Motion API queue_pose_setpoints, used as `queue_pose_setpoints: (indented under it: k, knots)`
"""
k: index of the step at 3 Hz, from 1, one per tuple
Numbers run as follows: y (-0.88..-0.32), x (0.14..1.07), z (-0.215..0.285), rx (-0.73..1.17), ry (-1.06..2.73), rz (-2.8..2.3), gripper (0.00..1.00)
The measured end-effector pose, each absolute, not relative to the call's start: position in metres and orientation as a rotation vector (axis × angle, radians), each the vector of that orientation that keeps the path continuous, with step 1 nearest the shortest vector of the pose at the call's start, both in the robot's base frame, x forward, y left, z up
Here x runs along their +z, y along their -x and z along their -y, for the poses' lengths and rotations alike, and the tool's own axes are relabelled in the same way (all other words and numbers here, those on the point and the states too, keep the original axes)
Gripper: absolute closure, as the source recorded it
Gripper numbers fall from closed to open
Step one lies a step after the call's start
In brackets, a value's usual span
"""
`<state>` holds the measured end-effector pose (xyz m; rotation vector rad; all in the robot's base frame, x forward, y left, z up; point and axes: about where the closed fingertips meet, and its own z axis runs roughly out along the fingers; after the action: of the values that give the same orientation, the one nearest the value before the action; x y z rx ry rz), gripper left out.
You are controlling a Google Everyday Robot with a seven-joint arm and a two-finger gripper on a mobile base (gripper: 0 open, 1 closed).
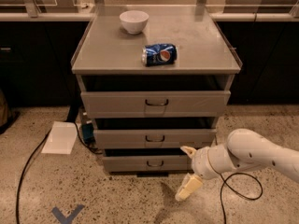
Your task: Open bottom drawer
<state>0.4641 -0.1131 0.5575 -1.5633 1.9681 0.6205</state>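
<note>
The grey drawer cabinet (pixel 88 85) stands on the speckled floor, its tabletop (pixel 196 55) carrying two small things. The robot's white arm (pixel 254 153) reaches in low from the right.

The bottom drawer (pixel 126 164) is the lowest of three fronts, just above the floor, under the middle drawer (pixel 121 138) and the tall top drawer (pixel 117 104). It looks barely out, if at all. A dark gap shows above each front, but I can't see what any drawer holds.

The gripper (pixel 188 170) hangs just right of the bottom drawer's front, its two fingers spread wide apart, one high and one low, holding nothing. I'd call this the approach: the grasp isn't made yet. Next it needs to slide left to the small dark pull (pixel 154 163) at the front's centre, close on it, then draw straight back.

On the tabletop, a white bowl (pixel 134 24) sits at the back, seemingly empty, and a blue soda can (pixel 159 54) lies on its side nearer the front.
</note>
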Motion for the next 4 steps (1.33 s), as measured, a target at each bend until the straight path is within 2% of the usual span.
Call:
queue_pose_setpoints:
  k: [1,2,4]
  knots:
    - [-0.478,0.513,0.111,0.719,1.525,-1.972,0.00]
    - [-0.478,0.513,0.111,0.719,1.525,-1.972,0.00]
    - [-0.473,0.447,0.120,0.803,1.425,-1.896,0.00]
